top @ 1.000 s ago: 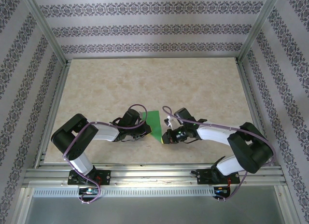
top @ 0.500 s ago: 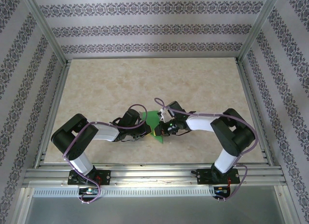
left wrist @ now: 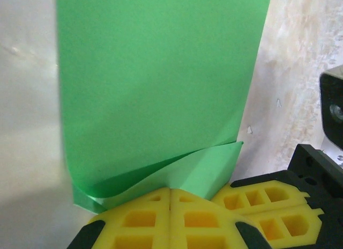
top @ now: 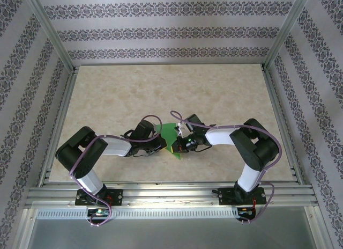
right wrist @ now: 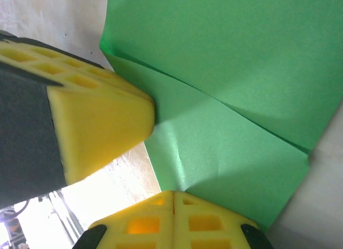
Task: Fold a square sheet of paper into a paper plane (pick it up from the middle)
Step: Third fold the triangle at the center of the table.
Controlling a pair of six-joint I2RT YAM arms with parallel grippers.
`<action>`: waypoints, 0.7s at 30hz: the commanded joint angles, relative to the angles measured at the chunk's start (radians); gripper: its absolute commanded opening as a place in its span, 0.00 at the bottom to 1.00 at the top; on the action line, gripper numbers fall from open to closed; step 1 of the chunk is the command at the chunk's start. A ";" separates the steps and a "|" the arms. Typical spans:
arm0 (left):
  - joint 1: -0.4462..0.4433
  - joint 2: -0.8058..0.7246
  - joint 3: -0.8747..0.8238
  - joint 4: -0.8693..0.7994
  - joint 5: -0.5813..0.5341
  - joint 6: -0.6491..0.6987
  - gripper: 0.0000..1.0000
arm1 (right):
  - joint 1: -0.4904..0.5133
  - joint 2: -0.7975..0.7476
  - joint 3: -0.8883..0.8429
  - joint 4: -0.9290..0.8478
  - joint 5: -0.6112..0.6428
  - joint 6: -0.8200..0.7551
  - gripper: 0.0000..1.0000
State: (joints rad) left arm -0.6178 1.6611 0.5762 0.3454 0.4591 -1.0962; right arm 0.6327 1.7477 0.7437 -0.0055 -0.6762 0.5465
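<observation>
A partly folded green paper is being held near the middle of the worktop, toward its 6 o'clock edge. The paper's 7 o'clock corner is being pinched by the clenched left end effector. Its 5 o'clock edge is being gripped by the clenched right end effector, just beside the left one.

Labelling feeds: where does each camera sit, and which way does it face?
Top external: above and behind, looking down at the table; both arms show.
Left wrist: looks along the left gripper, shut on the green paper.
Right wrist: along the right gripper, shut on it too.
Wrist views share the paper and each other's fingers.
</observation>
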 commanded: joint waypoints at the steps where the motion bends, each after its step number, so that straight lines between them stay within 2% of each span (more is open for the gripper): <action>1: 0.067 -0.001 -0.011 -0.152 -0.089 0.055 0.03 | 0.008 0.049 -0.038 -0.094 0.053 -0.030 0.00; 11: 0.153 -0.032 -0.022 -0.198 -0.090 0.092 0.04 | 0.008 0.049 -0.040 -0.099 0.049 -0.031 0.00; 21: 0.202 -0.102 0.063 -0.362 -0.074 0.181 0.04 | 0.009 0.035 -0.037 -0.094 0.043 -0.026 0.00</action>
State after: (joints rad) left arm -0.4450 1.5970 0.6140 0.1272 0.4526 -0.9737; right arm 0.6327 1.7512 0.7437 0.0036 -0.6827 0.5434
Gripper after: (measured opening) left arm 0.063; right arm 0.049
